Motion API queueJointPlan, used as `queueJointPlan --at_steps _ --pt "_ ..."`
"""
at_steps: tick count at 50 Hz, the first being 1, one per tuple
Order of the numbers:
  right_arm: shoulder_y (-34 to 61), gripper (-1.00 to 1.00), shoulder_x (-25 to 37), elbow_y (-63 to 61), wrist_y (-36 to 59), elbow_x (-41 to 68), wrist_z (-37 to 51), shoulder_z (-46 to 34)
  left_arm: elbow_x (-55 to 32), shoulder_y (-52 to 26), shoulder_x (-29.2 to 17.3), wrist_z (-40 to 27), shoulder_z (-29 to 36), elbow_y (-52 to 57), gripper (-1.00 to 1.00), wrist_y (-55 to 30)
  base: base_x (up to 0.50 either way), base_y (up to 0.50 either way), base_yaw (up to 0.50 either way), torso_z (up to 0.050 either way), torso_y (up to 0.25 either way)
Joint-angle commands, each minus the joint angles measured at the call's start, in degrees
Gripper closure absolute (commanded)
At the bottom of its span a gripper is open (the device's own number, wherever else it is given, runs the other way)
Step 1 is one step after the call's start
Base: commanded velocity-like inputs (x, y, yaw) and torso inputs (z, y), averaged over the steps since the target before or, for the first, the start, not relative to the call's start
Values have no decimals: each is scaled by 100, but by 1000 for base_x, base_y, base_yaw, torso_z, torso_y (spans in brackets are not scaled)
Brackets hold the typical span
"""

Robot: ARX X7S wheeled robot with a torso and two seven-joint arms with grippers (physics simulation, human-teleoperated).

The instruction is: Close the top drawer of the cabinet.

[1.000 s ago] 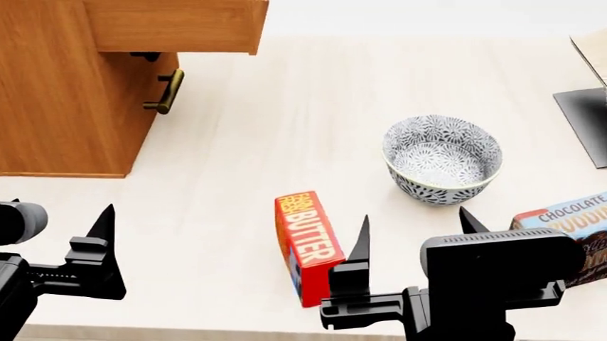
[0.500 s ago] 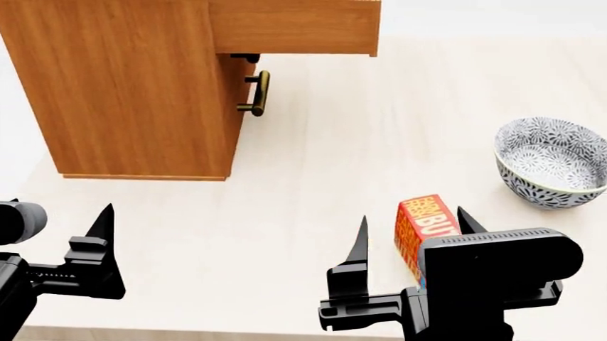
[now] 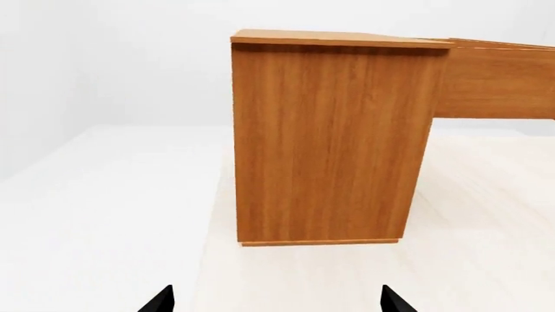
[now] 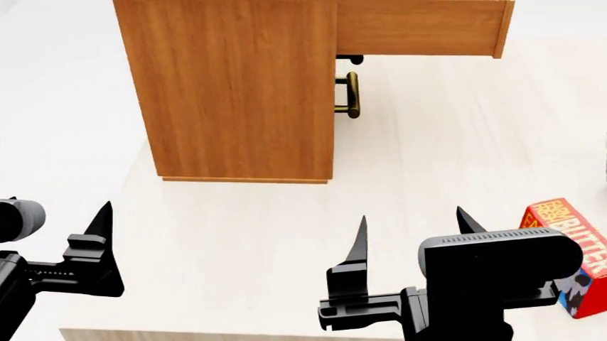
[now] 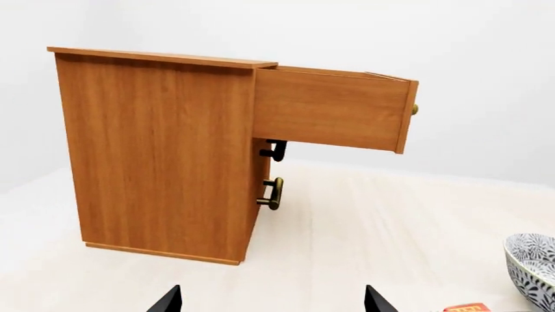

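On my head view a red butter box [image 4: 567, 245] sits on the pale wood tabletop [image 4: 237, 241] at the right edge, and my right wrist view catches a patterned bowl [image 5: 532, 263] near it.

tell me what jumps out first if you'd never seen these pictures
The tall wood cabinet dominates the far left of the table, seen side-on, with its top drawer pulled far out to the right. Both black pincers, left and right, hover open near the table's front edge, touching nothing. A red butter box sits at the right.
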Motion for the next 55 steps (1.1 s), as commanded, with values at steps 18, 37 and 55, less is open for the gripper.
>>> queueJointPlan --at_steps 18,37,55 --pt "-62 -100 5 44 -68 133 64 2 -76 57 -48 -75 39 -59 -100 100 6 361 0 0 0" --pt "-108 -100 -49 57 -101 325 81 156 -135 88 -73 -124 62 -86 -100 143 5 0 0 0 0" --pt "-70 -100 -75 73 -122 463 141 277 -187 94 -103 -177 71 -101 -100 183 468 0 0 0 0"
